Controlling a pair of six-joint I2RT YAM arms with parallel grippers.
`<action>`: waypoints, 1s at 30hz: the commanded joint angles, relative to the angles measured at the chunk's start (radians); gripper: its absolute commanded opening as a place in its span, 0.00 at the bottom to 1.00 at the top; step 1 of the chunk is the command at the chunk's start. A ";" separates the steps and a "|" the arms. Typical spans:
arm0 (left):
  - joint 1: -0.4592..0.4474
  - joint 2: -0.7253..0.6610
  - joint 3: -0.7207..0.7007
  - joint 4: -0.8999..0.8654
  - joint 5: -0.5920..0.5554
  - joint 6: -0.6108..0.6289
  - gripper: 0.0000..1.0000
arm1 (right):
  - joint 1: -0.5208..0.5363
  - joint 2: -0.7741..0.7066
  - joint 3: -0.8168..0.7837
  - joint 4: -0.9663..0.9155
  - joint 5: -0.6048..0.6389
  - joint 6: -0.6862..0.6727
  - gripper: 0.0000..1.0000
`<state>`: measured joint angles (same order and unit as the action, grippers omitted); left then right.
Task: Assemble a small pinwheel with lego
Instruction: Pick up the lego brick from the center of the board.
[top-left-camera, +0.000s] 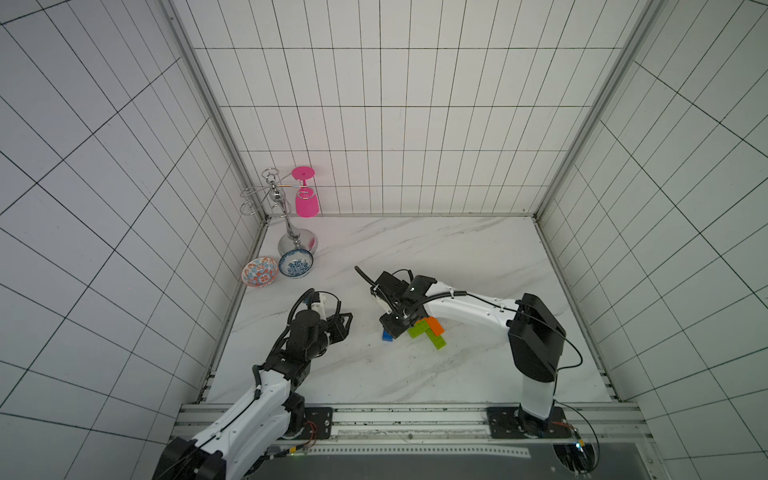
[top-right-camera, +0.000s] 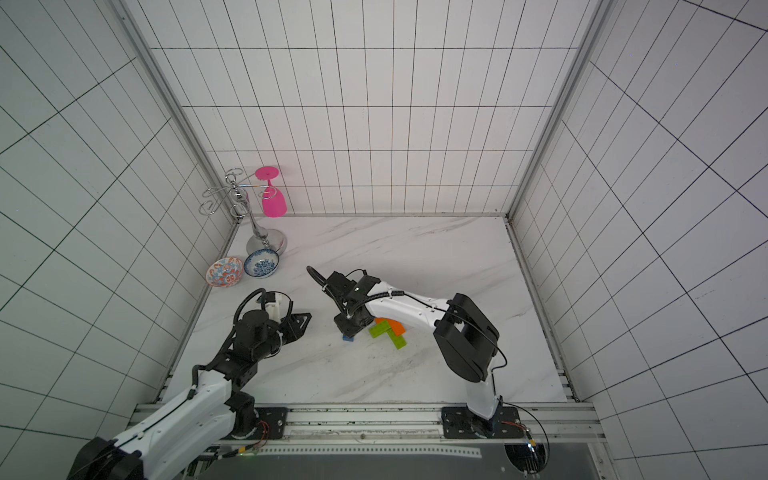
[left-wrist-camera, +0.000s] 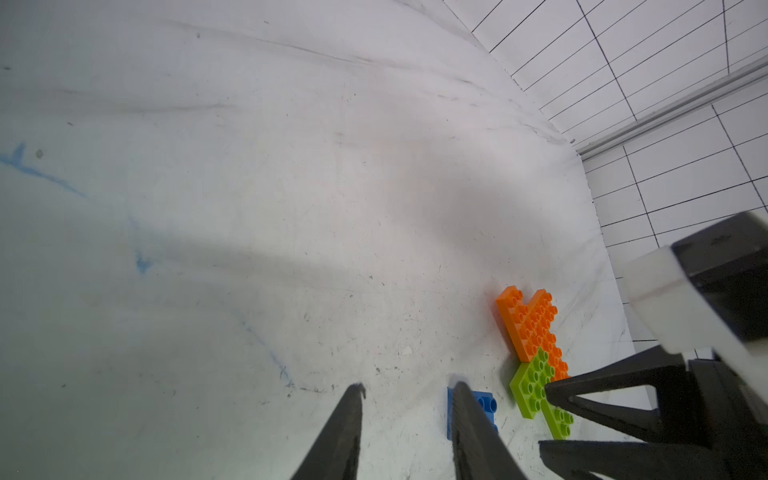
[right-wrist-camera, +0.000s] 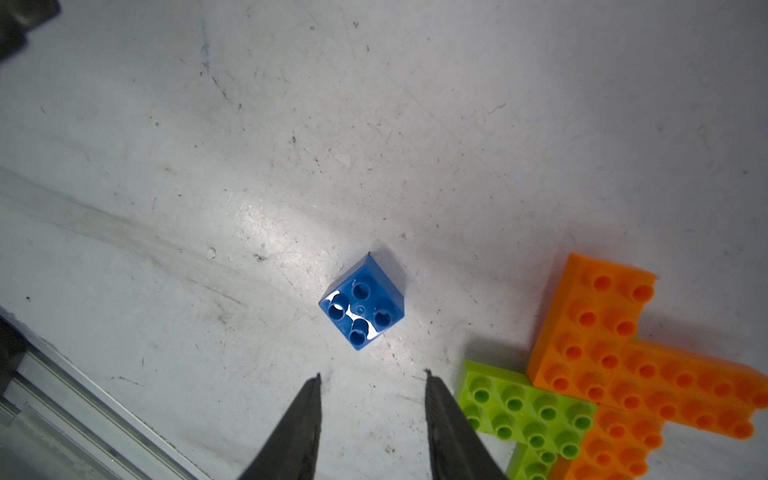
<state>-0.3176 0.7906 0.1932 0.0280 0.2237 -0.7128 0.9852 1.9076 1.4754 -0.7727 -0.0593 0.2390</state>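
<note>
The lego shows as a flat cross (top-left-camera: 428, 331) (top-right-camera: 390, 332) of joined lime-green (right-wrist-camera: 523, 407) and orange (right-wrist-camera: 615, 353) bricks lying on the marble table, with a small blue square brick (right-wrist-camera: 362, 307) (top-left-camera: 387, 336) loose on the table just left of it, studs up. My right gripper (right-wrist-camera: 372, 376) (top-left-camera: 392, 328) hangs open directly over the blue brick, nothing between its fingers. My left gripper (left-wrist-camera: 409, 388) (top-left-camera: 345, 322) is open too, empty, a short way left of the blue brick (left-wrist-camera: 487, 404). In the left wrist view one left finger partly hides that brick.
At the back left stand an orange-patterned bowl (top-left-camera: 259, 272), a blue-patterned bowl (top-left-camera: 296, 263) and a chrome glass rack (top-left-camera: 291, 232) with a pink glass (top-left-camera: 306, 201) hanging from it. Tiled walls close in three sides.
</note>
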 joint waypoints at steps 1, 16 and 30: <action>0.012 -0.017 0.000 -0.023 0.050 0.011 0.38 | 0.012 0.018 0.038 0.010 -0.010 -0.167 0.44; 0.064 -0.028 -0.044 0.007 0.091 -0.024 0.38 | 0.025 0.137 0.106 -0.013 -0.105 -0.545 0.75; 0.069 0.007 -0.045 0.026 0.102 -0.011 0.38 | 0.024 0.162 0.135 -0.041 -0.074 -0.541 0.53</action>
<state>-0.2535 0.7906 0.1593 0.0299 0.3164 -0.7292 1.0042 2.0861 1.5581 -0.7792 -0.1368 -0.2905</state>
